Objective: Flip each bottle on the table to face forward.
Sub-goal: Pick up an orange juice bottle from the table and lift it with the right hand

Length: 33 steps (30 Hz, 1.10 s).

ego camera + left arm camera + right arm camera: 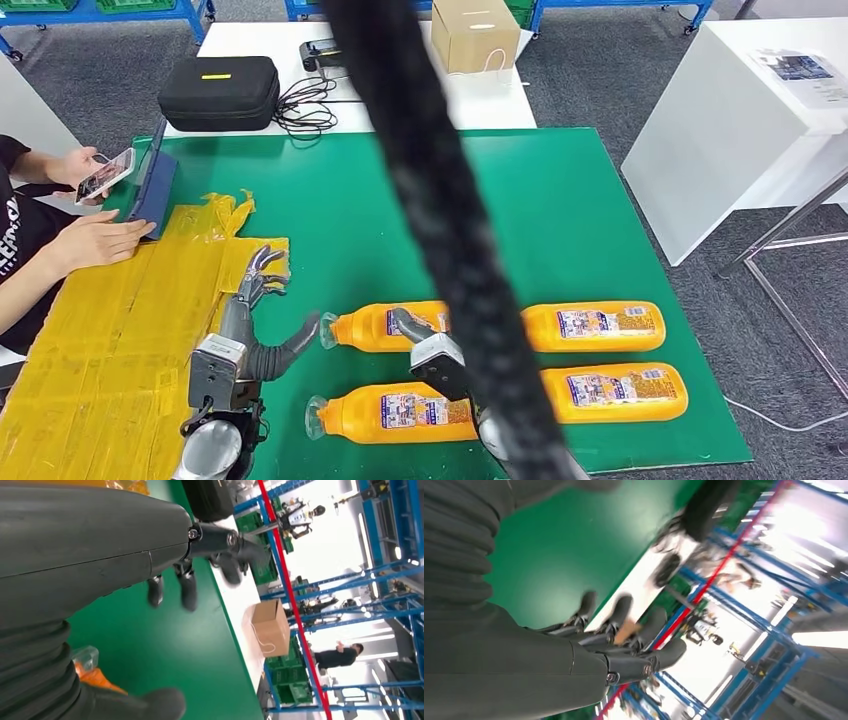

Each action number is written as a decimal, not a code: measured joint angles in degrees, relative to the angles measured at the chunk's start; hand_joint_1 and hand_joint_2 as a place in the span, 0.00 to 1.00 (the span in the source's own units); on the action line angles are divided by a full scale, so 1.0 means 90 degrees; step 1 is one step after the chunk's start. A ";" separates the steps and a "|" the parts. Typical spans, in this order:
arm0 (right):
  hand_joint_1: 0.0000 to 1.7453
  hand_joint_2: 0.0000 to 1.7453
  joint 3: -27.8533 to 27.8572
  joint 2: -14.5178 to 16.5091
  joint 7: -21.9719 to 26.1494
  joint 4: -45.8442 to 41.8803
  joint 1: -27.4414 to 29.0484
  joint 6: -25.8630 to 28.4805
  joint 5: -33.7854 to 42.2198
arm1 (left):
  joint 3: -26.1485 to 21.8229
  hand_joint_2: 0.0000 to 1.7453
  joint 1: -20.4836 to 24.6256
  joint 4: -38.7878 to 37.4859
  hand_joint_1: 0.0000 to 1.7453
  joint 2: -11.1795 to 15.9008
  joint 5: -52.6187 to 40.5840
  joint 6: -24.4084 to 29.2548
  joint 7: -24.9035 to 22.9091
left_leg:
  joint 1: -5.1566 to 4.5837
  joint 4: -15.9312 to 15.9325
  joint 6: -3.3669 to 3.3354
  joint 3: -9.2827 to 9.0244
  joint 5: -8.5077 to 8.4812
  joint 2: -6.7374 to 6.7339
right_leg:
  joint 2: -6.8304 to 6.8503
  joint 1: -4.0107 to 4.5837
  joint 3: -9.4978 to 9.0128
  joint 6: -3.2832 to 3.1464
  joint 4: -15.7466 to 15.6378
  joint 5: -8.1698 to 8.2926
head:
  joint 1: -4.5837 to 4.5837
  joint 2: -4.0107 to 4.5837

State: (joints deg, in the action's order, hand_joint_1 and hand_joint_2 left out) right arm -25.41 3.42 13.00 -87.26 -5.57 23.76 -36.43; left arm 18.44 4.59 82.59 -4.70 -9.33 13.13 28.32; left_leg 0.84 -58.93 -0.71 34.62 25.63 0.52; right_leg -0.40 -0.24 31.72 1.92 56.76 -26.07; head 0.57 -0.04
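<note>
Bottles (590, 326) — four orange, lying in two rows on mat (560, 200) | left hand (262, 318) spread, empty, beside rear-left cap | right hand (425, 340) fingers apart, empty | I'd grip mid-body — roll label up.

green table (560, 210), four orange bottles (600, 326), yellow taped sheet (100, 330)
</note>
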 joint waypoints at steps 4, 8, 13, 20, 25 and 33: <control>0.00 1.00 -0.0148 -0.0168 -0.0596 0.0427 -0.0393 -0.0230 -0.1214 | -0.0030 1.00 -0.0001 0.0022 0.00 -0.0002 -0.0004 -0.0139 -0.0053 | 0.0000 0.0000 0.0000 0.0000 0.0000 0.0000 | 0.0000 0.0000 0.0001 0.0000 0.0000 0.0000 | 0.0001 0.0000; 0.00 1.00 -0.0282 -0.0299 -0.0911 0.0865 -0.0768 -0.0485 -0.1893 | -0.0075 1.00 0.0003 0.0052 0.00 -0.0002 -0.0004 -0.0245 -0.0072 | 0.0000 0.0000 0.0000 0.0000 0.0000 0.0001 | 0.0000 0.0001 0.0002 0.0000 0.0001 0.0000 | 0.0001 0.0000; 0.00 1.00 -0.0481 -0.0399 -0.1080 0.1507 -0.1235 -0.0875 -0.2267 | -0.0104 1.00 0.0042 0.0066 0.00 -0.0028 0.0029 -0.0389 -0.0066 | 0.0000 0.0000 0.0000 0.0000 0.0000 0.0000 | 0.0000 0.0000 0.0003 0.0000 0.0002 0.0000 | 0.0001 0.0000; 0.00 1.00 -0.0926 -0.0511 -0.1176 0.2530 -0.1815 -0.1470 -0.2552 | -0.0166 1.00 0.0100 0.0047 0.00 -0.0088 0.0090 -0.0468 -0.0058 | 0.0000 -0.0002 -0.0002 -0.0001 -0.0002 0.0000 | 0.0000 0.0000 0.0003 0.0000 0.0003 0.0000 | 0.0001 0.0000; 0.00 1.00 -0.1114 -0.0559 -0.1073 0.2836 -0.2040 -0.1733 -0.2420 | -0.0176 1.00 0.0108 0.0012 0.00 -0.0094 0.0121 -0.0471 -0.0036 | 0.0000 -0.0002 -0.0002 -0.0005 -0.0002 -0.0002 | -0.0001 0.0000 0.0004 0.0000 0.0003 0.0000 | 0.0000 0.0000; 0.00 1.00 -0.1427 -0.0825 -0.0169 0.2993 -0.2032 -0.2294 -0.1278 | -0.0178 1.00 0.0166 -0.0160 0.00 -0.0098 0.0244 -0.0475 0.0077 | -0.0001 -0.0002 -0.0007 -0.0002 -0.0007 -0.0001 | 0.0003 -0.0001 0.0004 0.0004 0.0004 0.0004 | 0.0002 0.0000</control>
State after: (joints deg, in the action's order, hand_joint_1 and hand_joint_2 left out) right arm -38.25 -4.01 11.48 -60.33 -23.85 3.11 -47.94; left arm 16.84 6.08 81.15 -5.59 -7.14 8.86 29.01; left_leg 0.83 -58.95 -0.77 34.60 25.57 0.51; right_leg -0.37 -0.24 31.75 1.96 56.79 -26.03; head 0.59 -0.04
